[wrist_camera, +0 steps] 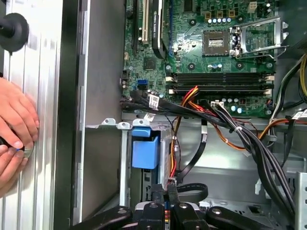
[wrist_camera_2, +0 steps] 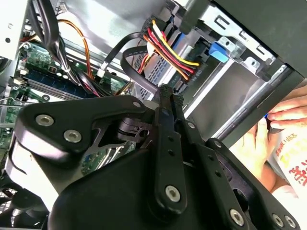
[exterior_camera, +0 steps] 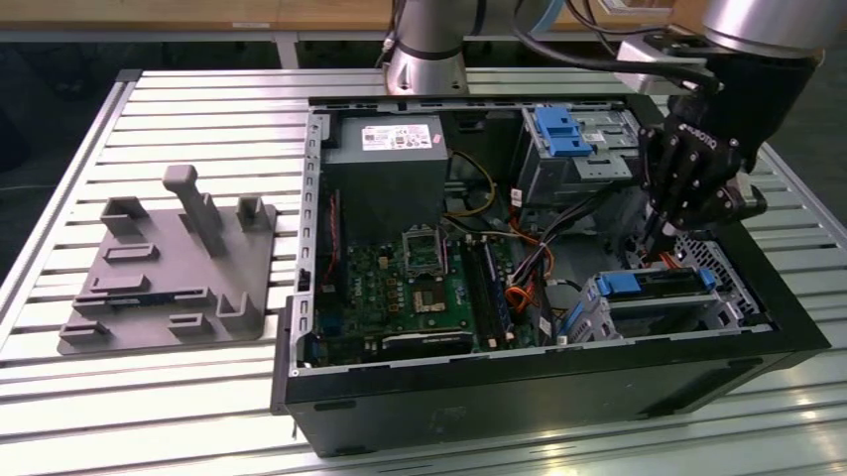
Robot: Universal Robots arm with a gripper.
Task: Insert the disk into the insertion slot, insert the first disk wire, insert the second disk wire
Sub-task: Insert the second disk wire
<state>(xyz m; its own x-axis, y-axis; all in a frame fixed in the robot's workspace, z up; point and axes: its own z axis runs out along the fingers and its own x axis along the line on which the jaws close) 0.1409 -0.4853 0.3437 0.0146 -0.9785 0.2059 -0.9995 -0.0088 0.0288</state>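
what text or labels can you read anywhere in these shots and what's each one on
No text can be quoted; none of it is legible.
White label on the power supply, exterior view: print too small to read.
White tags on the cables, first wrist view: blurred.
Red print on the white material beside the person's hand, second wrist view: cut off, unreadable.
Motherboard markings: too small.
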